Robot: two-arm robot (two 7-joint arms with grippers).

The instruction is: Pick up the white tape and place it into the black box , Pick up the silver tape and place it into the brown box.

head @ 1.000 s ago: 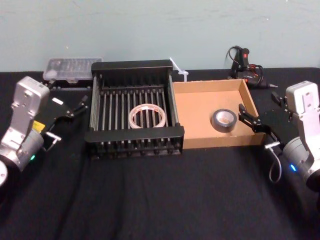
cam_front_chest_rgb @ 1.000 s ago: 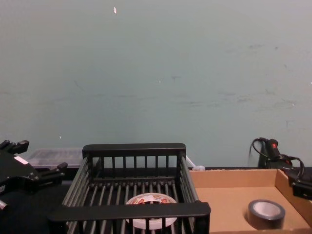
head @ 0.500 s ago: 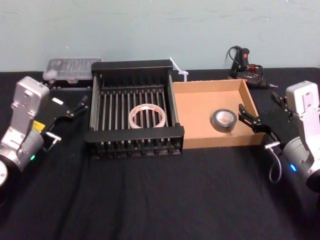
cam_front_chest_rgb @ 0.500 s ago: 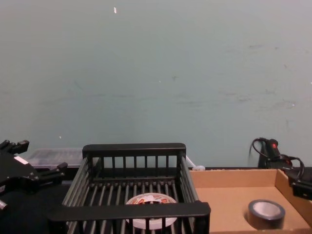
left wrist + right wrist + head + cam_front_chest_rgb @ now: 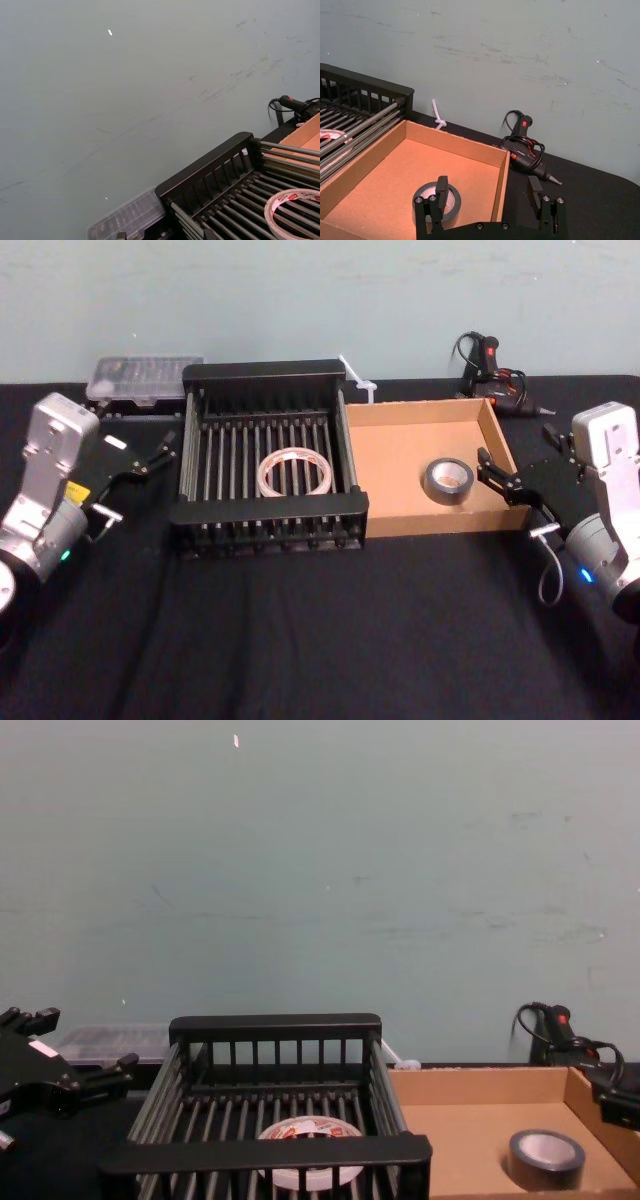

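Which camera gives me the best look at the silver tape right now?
The head view: the silver tape lies flat and whole inside the brown box. The right wrist view has the roll partly behind a finger of the right gripper. The chest view shows it side-on at its lower right.

The left arm, a silver-grey jointed limb with a black wrist section, sits low at the robot's left side, angled forward and inward. Its black two-fingered left gripper (image 5: pixel 160 452) hangs free with its fingers parted, holding nothing. The right arm, of the same silver-grey build, mirrors it at the robot's right side. Its black right gripper (image 5: pixel 499 478) points inward, fingers (image 5: pixel 442 186) spread wide apart and empty.
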